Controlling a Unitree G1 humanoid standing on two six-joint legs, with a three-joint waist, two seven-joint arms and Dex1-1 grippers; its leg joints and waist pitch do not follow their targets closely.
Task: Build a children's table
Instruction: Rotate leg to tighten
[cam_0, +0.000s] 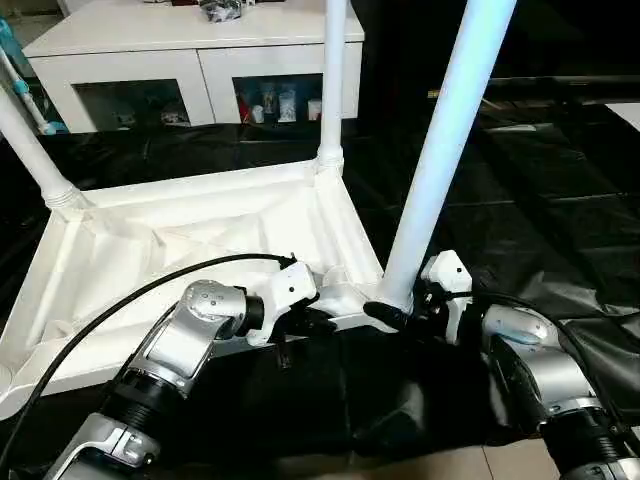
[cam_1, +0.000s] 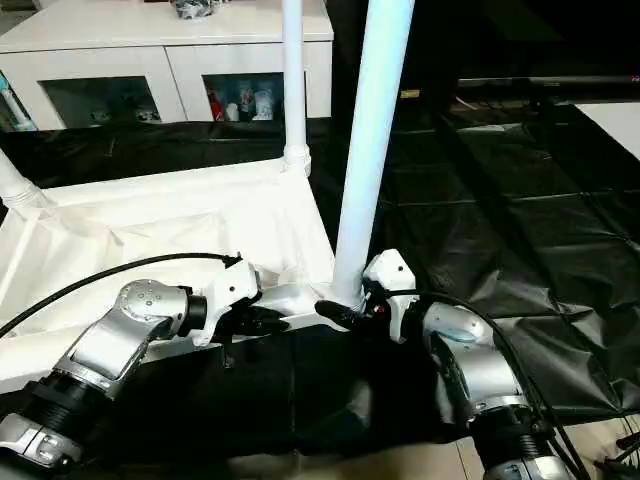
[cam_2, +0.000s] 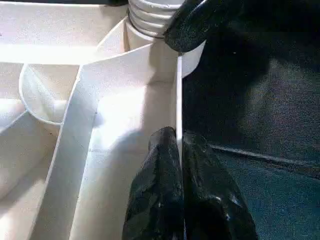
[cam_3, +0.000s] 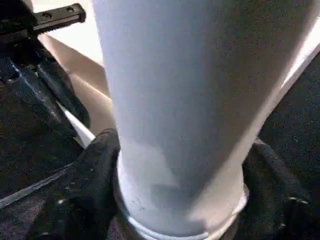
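Observation:
The white table top (cam_0: 190, 235) lies upside down on a black sheet, ribbed underside up. Three white legs stand in its corner sockets: one at the far left (cam_0: 30, 140), one at the back (cam_0: 333, 80), and one at the near right corner (cam_0: 445, 140). My right gripper (cam_0: 400, 308) is shut around the base of that near right leg (cam_3: 170, 100), one black finger (cam_3: 95, 170) on each side. Just left of that corner, my left gripper (cam_2: 179, 140) is shut on the thin upright rim (cam_2: 178, 95) of the table top. The fourth socket is out of view.
A white cabinet (cam_0: 190, 50) with glass doors stands at the back. The black sheet (cam_0: 520, 200) is creased and spreads to the right. A black cable (cam_0: 100, 315) arcs over my left forearm. Pale floor (cam_0: 400, 465) shows at the sheet's near edge.

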